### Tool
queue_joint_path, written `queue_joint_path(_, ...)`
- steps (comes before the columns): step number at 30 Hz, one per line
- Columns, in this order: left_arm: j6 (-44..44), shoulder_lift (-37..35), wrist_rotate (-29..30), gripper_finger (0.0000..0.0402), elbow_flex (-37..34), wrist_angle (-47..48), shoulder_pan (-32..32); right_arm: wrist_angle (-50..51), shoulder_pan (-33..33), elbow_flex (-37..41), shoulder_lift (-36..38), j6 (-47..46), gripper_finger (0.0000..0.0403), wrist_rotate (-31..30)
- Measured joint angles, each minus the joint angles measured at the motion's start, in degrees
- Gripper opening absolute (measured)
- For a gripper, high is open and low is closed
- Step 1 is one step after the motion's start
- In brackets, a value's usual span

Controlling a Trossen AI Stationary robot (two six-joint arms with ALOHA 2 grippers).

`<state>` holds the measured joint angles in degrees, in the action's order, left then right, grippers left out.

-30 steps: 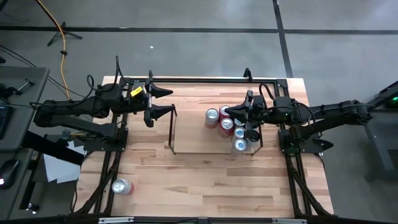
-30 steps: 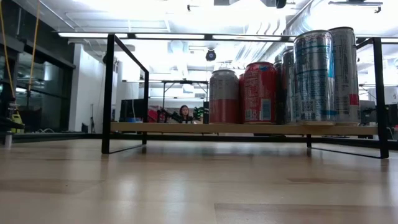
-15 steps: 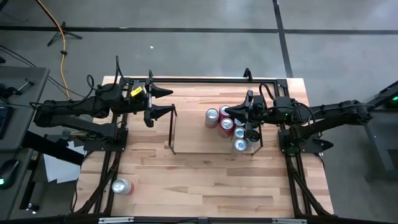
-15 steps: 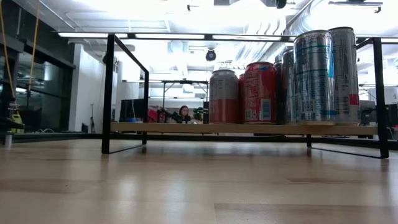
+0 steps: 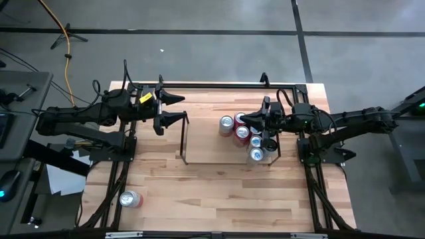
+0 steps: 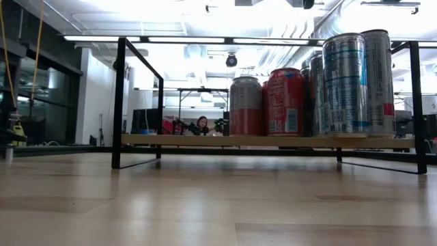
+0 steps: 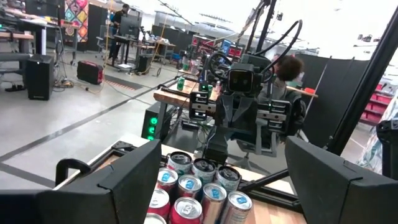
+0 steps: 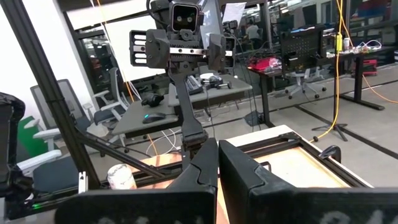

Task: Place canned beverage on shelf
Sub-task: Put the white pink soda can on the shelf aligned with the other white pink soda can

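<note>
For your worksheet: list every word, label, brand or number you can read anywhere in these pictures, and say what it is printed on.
None can be read.
Red cans on the shelf: white label panel, print too small.
Tall silver-blue cans: markings blurred.
Yellow tag on the left arm: no legible text.

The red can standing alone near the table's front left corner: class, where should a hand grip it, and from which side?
Grip the red can across the middle of its round body, coming straight down from above. It stands upright, silver top facing up, with bare table on both sides, so fingers fit there.
</note>
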<state>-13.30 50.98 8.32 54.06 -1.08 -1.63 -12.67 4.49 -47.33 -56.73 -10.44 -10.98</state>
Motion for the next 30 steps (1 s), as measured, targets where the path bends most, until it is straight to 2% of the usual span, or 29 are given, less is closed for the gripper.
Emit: queue_joint_path(30,0.0,0.0,0.0,0.0301,0.0,2.4,0.0,0.0,0.0,0.0,0.0,0.0,0.0,-0.2)
